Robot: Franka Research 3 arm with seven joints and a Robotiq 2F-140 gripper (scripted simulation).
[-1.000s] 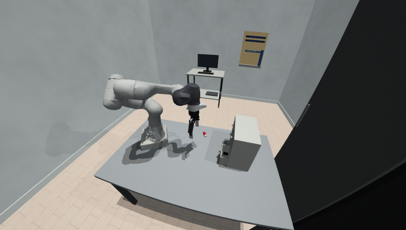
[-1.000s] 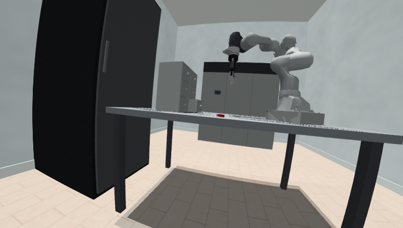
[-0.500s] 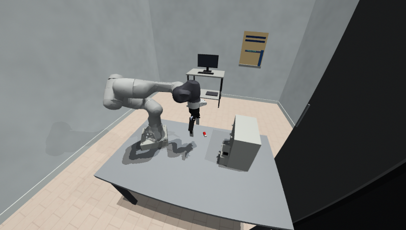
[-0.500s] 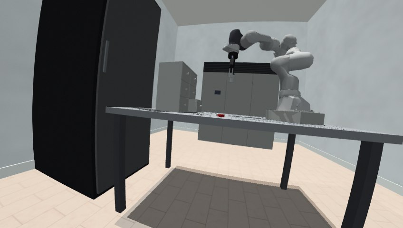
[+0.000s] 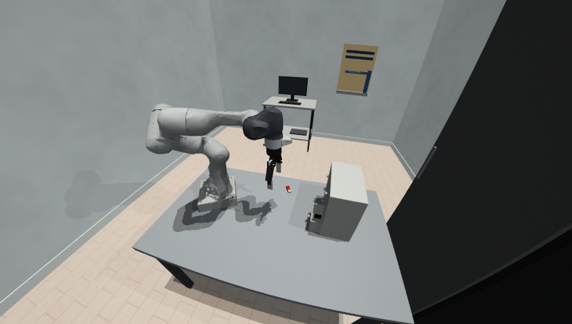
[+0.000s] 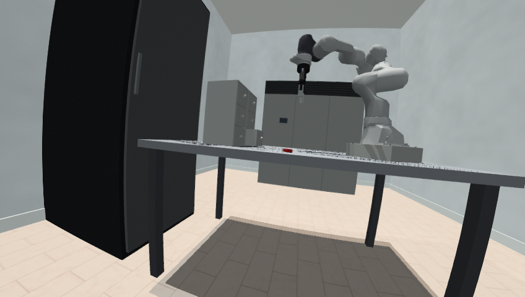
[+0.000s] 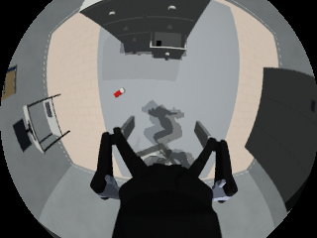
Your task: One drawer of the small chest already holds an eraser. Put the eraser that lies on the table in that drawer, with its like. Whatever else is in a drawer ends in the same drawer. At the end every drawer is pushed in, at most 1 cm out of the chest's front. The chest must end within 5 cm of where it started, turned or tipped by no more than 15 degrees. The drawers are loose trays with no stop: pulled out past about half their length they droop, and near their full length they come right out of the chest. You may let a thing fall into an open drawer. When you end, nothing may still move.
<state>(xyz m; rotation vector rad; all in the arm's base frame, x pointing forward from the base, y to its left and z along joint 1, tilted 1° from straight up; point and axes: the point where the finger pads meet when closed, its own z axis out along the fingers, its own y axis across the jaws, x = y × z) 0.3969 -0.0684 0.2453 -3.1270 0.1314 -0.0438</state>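
The end effector (image 5: 274, 177) (image 6: 301, 99) (image 7: 164, 123) is spread wide, with nothing between its fingers, and hangs above the desk (image 5: 260, 256) (image 6: 305, 158) (image 7: 208, 89), pointing down. The loose eraser (image 5: 288, 189) (image 6: 287, 150) (image 7: 119, 92), red with a white end, lies flat on the desk, apart from the fingers. In the wrist view it sits toward 10 o'clock from the gap between the fingertips, its white end pointing to about 2 o'clock.

The chest (image 5: 348, 184) (image 6: 221, 114) (image 7: 144, 15) stands upright on the desk, at 12 o'clock in the wrist view and at 3 o'clock from the arm (image 5: 176, 120) (image 6: 375, 80) in the top view. It has two columns of three drawers. One bottom drawer (image 5: 315, 227) (image 6: 252, 137) (image 7: 168, 48), in the right-hand column of the wrist view, sticks out of the front; the others look pushed in. Inside the open drawer is a small black thing (image 5: 317, 216) (image 7: 158, 44), too small to name. An eraser inside the chest cannot be made out.

In the top view, a monitor (image 5: 293, 85) (image 7: 22, 135) stands on a separate table toward 12 o'clock, beyond the desk.

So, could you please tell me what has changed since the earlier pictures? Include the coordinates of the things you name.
The gripper (image 5: 274, 177) (image 6: 301, 99) (image 7: 164, 123) has risen a little. Nothing was taken hold of or let go; its fingers stand open. The red-and-white eraser (image 5: 288, 189) (image 6: 287, 150) (image 7: 119, 92) on the table (image 5: 256, 248) (image 6: 316, 158) (image 7: 213, 74), the chest (image 5: 342, 217) (image 6: 221, 114) (image 7: 144, 10) and its pulled-out lower drawer (image 5: 316, 227) (image 6: 251, 137) (image 7: 170, 48) stayed put.
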